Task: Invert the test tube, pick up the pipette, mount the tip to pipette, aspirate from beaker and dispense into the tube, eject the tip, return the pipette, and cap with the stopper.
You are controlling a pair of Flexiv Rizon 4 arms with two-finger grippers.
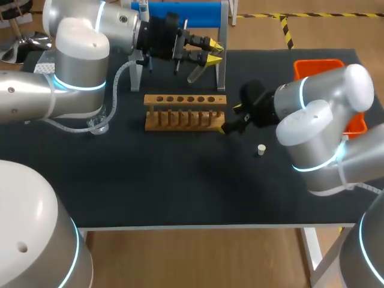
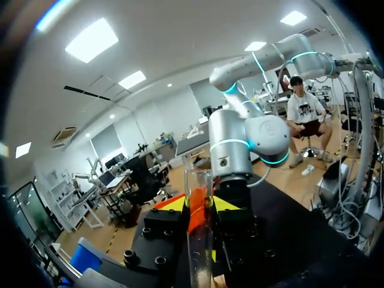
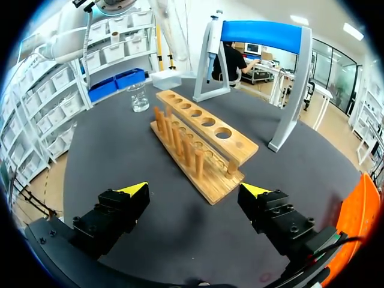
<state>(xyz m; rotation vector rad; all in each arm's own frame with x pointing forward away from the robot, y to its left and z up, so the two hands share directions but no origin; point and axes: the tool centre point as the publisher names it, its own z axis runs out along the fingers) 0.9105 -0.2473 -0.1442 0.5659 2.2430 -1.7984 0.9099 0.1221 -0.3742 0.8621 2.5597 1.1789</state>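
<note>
On the black table [image 1: 180, 192], my left gripper [image 1: 211, 53] clamps the test tube [image 1: 197, 73] behind the wooden rack [image 1: 185, 111], and my right gripper [image 1: 233, 119] waits spread open beside that rack's end.

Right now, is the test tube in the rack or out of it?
Out. The left gripper holds the test tube above the table, behind the wooden rack, whose holes all show empty.

The clear test tube [image 1: 195, 74] is leaning in the left gripper [image 1: 215, 53], at 12 o'clock from the wooden rack [image 1: 185, 111]. The small white stopper [image 1: 261, 149] is sitting at 4 o'clock.
</note>
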